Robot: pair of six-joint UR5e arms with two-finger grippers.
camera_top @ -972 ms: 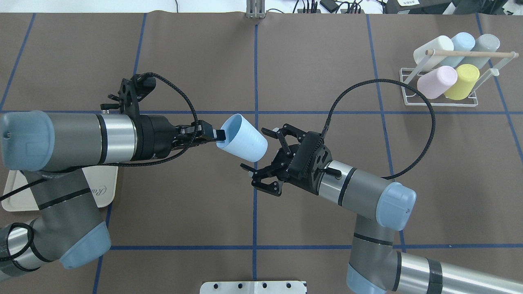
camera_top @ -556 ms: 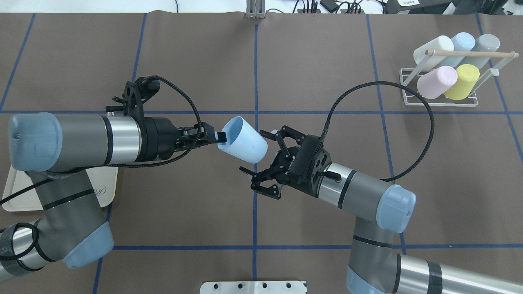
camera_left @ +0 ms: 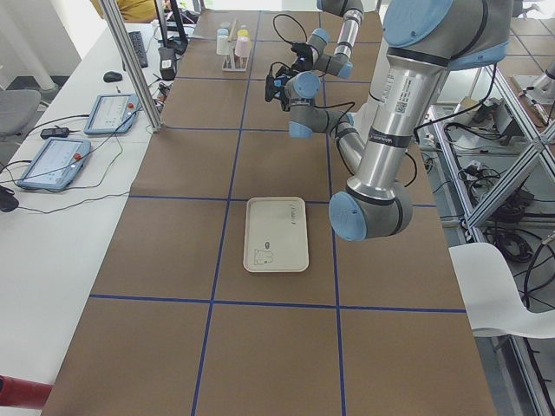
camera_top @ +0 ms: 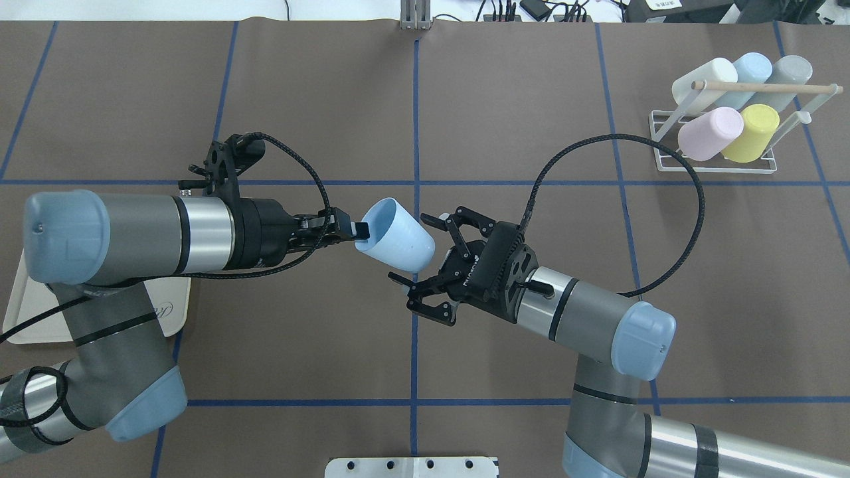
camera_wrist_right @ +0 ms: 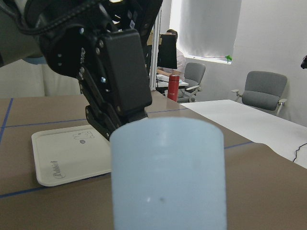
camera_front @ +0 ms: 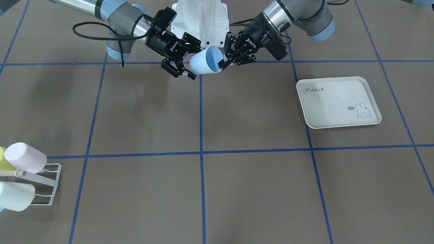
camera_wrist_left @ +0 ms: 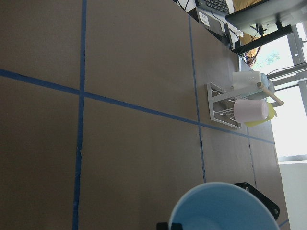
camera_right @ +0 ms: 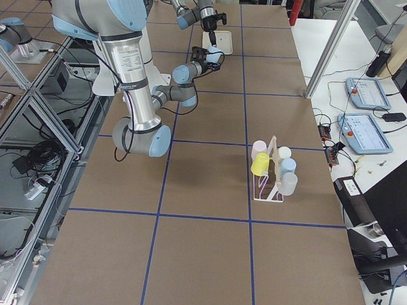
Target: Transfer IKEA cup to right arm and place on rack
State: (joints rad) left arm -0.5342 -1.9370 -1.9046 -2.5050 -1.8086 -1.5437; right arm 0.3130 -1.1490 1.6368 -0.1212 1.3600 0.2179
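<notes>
You're mid hand-over here. Reading the overhead view left to right: the left arm's black two-finger gripper (camera_top: 358, 230) is pinching the rim of the light-blue plastic cup (camera_top: 398, 236), with one finger inside the mouth. It holds the cup tipped on its side in the air, well apart from the small white wire rack (camera_top: 717, 169), off to the rack's left. Between cup and rack, the right arm's black gripper (camera_top: 409, 245) is spread wide, with its fingers straddling the cup's closed bottom and no contact that I can make out. Next, I reckon you want the right one squeezing the cup's body before the left lets go, then carry it over to the rack.
</notes>
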